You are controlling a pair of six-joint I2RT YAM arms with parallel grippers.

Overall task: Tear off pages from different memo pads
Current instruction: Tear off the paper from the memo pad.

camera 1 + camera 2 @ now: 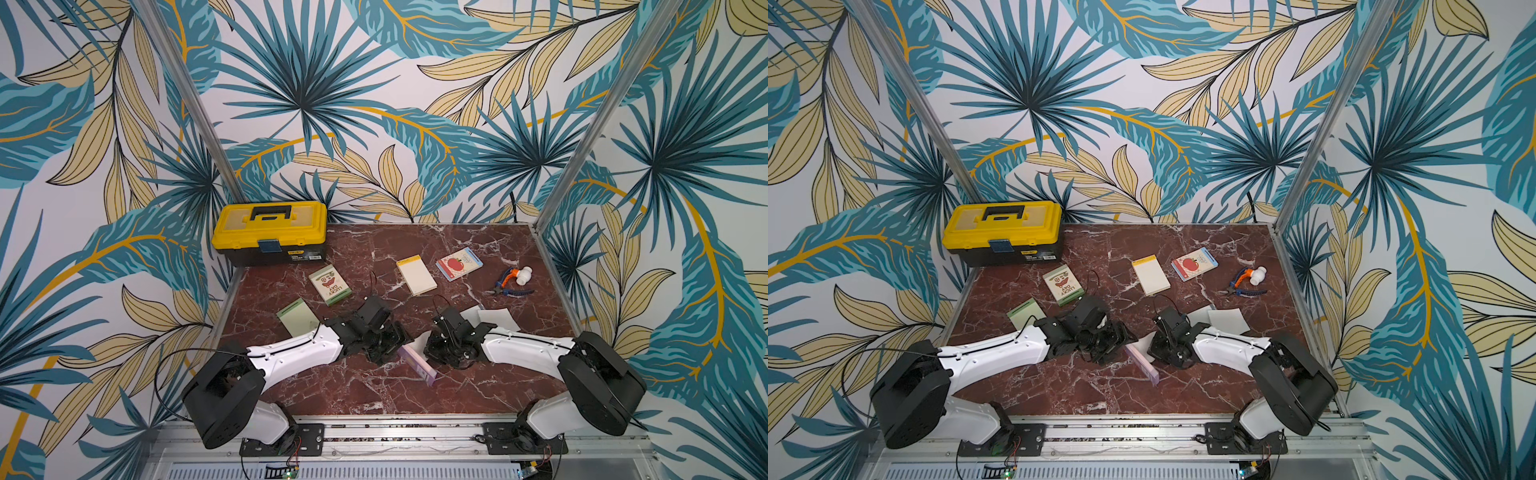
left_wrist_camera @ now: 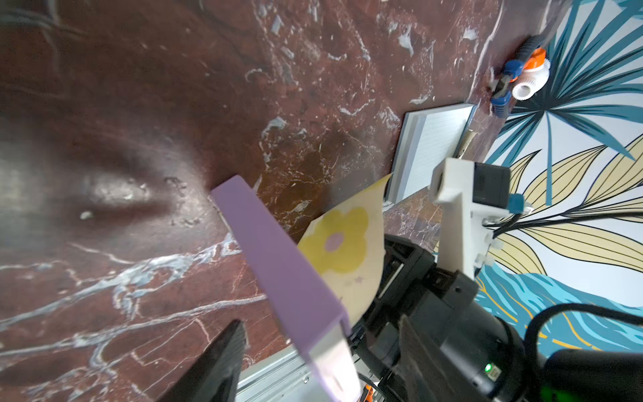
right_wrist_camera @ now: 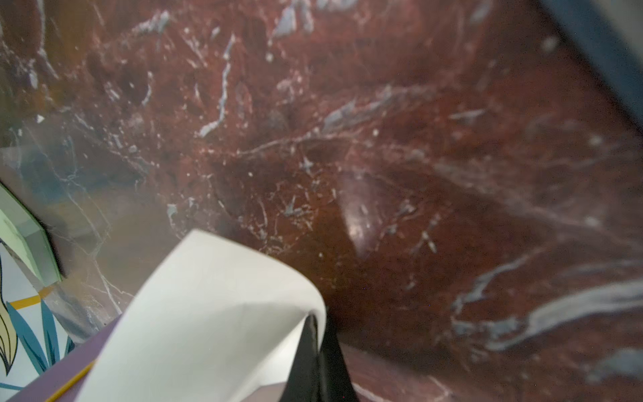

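Observation:
A lilac memo pad point(image 1: 417, 362) stands tilted on its edge near the table's front, between my two grippers in both top views. My left gripper point(image 2: 320, 322) is open around the pad point(image 2: 278, 264), with a gap at each finger point(image 2: 215, 365). My right gripper point(image 3: 320, 320) is shut on the curled edge of a pale page point(image 3: 208, 313). That page peels away from the pad and shows a yellow flower print point(image 2: 344, 250) on its other side. Other memo pads lie flat behind: green point(image 1: 298, 318), LUCKY DAY point(image 1: 330, 284), cream point(image 1: 416, 274), apple point(image 1: 459, 263) and white point(image 1: 496, 318).
A yellow toolbox point(image 1: 269, 232) stands at the back left corner. Blue-handled pliers with a white fitting point(image 1: 513, 281) lie at the right, near the wall. A metal rail point(image 1: 399, 432) runs along the table's front edge.

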